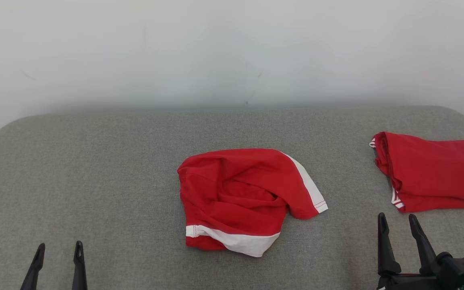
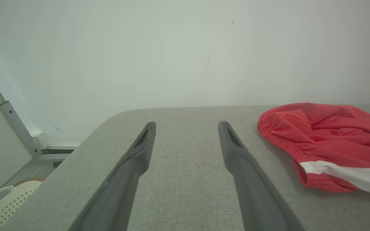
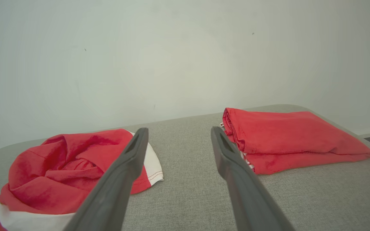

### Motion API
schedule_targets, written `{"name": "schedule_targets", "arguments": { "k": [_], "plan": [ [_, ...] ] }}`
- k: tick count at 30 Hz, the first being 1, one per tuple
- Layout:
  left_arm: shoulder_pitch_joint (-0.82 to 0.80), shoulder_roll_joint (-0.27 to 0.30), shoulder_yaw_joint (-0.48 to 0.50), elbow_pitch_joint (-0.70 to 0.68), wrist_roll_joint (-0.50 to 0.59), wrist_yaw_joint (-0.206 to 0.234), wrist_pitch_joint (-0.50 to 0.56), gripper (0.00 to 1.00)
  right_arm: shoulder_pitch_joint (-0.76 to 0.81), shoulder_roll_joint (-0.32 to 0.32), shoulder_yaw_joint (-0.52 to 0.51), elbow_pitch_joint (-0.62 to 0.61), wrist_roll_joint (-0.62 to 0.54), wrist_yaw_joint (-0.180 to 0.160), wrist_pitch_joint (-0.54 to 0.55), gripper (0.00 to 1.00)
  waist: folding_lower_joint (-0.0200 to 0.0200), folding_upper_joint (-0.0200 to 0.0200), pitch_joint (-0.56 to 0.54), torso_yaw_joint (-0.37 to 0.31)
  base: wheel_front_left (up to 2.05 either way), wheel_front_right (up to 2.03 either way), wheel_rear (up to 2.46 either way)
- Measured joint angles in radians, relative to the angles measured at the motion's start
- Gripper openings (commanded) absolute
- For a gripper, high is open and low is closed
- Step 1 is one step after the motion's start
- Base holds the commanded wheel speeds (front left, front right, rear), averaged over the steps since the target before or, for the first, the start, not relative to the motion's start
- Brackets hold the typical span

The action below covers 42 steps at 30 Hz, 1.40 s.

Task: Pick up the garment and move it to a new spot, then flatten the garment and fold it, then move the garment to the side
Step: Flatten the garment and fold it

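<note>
A crumpled red garment with white stripes lies in a heap at the middle of the grey padded surface; it also shows at the right in the left wrist view and at the lower left in the right wrist view. My left gripper stands open at the lower left, well apart from the garment, nothing between its fingers. My right gripper stands open at the lower right, empty, between the heap and a folded red piece.
A second red garment, folded flat, lies at the right edge of the surface, seen at the right in the right wrist view. A white wall rises behind. A pale perforated basket sits on the floor beyond the surface's left side.
</note>
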Motion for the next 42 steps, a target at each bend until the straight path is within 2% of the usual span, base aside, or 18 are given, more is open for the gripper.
{"name": "schedule_targets", "arguments": {
  "k": [19, 26, 36, 42],
  "plan": [
    [0.009, -0.067, 0.064, 0.038, 0.084, -0.071, 0.000, 1.00, 0.015, 0.000, 0.010, 0.013, 0.009, 0.000, 0.000, 1.00, 0.0000, 0.0000, -0.004, 0.001, 0.00, 0.00, 0.00],
    [-0.076, -0.106, 0.023, 0.066, 0.089, -0.128, 0.000, 1.00, 0.003, 0.000, 0.026, 0.019, 0.010, 0.000, 0.000, 1.00, 0.0000, 0.0000, 0.005, -0.001, 0.00, 0.00, 0.00],
    [-0.253, -0.173, -0.091, 0.294, 0.088, -0.248, 0.005, 1.00, -0.045, 0.000, 0.085, 0.040, 0.022, 0.000, 0.000, 1.00, 0.0001, 0.0001, 0.032, -0.063, 0.00, 0.00, 0.00],
    [-0.335, -0.197, -0.129, 0.454, 0.079, -0.296, 0.013, 1.00, -0.066, 0.000, 0.096, 0.042, 0.034, 0.000, 0.000, 1.00, 0.0001, 0.0001, 0.066, -0.110, 0.00, 0.00, 0.00]
  ]
}}
